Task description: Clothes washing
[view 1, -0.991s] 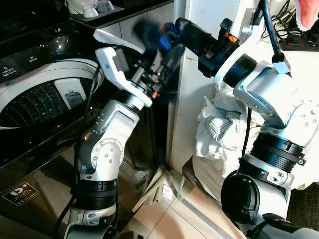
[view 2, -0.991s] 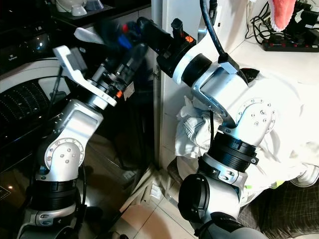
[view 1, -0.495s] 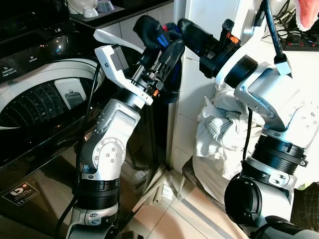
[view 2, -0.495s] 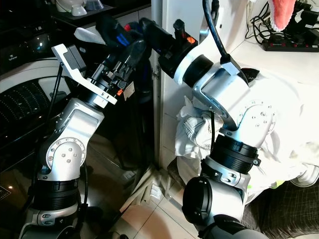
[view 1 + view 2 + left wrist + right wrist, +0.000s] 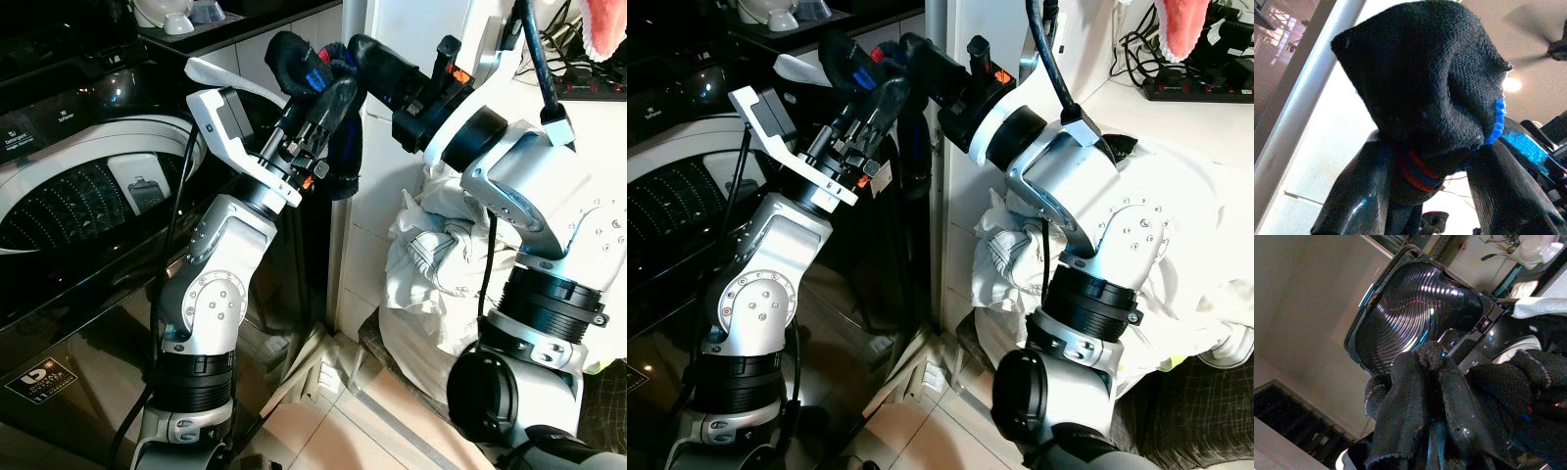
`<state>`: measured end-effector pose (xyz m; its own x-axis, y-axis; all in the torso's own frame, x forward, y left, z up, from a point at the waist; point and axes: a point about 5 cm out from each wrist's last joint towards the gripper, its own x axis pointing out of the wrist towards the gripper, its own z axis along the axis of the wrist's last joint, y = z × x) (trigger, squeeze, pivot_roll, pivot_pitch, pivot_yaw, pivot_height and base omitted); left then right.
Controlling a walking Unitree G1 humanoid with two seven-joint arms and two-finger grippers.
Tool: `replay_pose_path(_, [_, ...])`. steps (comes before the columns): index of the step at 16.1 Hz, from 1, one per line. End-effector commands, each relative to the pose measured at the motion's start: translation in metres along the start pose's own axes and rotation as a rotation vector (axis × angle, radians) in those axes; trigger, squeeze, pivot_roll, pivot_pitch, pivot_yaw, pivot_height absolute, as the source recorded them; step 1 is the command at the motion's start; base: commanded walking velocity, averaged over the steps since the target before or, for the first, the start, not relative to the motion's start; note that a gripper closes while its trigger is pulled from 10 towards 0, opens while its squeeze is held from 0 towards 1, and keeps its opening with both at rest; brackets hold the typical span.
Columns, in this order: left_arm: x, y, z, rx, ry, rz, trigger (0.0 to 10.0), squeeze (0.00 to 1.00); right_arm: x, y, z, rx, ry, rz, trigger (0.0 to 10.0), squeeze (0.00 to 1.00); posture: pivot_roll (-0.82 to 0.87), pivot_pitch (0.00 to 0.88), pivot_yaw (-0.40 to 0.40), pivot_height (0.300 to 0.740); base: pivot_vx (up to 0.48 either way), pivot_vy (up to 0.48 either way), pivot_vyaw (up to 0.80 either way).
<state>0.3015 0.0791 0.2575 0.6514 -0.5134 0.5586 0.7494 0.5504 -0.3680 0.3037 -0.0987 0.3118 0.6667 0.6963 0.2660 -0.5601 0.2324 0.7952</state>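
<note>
Dark sock [image 5: 323,93] hangs lower than 1s ago, both grippers' jaws clamped on it.

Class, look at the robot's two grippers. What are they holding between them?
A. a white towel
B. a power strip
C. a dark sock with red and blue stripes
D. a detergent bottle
C: the left gripper and right gripper both pinch the dark sock, whose red and blue bands show.
</note>
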Motion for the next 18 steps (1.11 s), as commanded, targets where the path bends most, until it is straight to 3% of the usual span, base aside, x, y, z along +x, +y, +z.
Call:
replay_pose_path(1, [0.003, -0.003, 0.004, 0.000, -0.016, -0.026, 0.0, 0.00, 0.001, 0.002, -0.002, -0.005, 0.015, 0.009, 0.0, 0.00, -0.09, 0.000, 0.036, 0.740, 0.000, 0.000, 0.00])
replay_pose_path(15, [0.002, 0.008, 0.009, 0.014, -0.030, 0.006, 0.0, 0.00, 0.000, 0.003, -0.010, -0.042, 0.012, -0.002, 0.2, 0.00, -0.10, 0.000, 0.061, 0.740, 0.000, 0.000, 0.00])
replay_pose_path(16, [0.003, 0.010, 0.008, 0.021, -0.032, 0.037, 0.0, 0.00, 0.000, 0.001, -0.010, -0.052, 0.012, -0.017, 0.9, 0.00, -0.10, 0.000, 0.063, 0.740, 0.000, 0.000, 0.00])
replay_pose_path(17, [0.004, 0.010, 0.009, 0.022, -0.036, 0.047, 0.0, 0.00, 0.000, 0.001, -0.009, -0.060, 0.012, -0.018, 4.9, 0.00, -0.09, 0.000, 0.061, 0.740, 0.000, 0.000, 0.00])
replay_pose_path(18, [0.005, 0.011, 0.010, 0.026, -0.036, 0.058, 0.0, 0.00, 0.000, 0.002, -0.009, -0.068, 0.012, -0.013, 10.0, 0.00, -0.10, 0.000, 0.063, 0.740, 0.000, 0.000, 0.00])
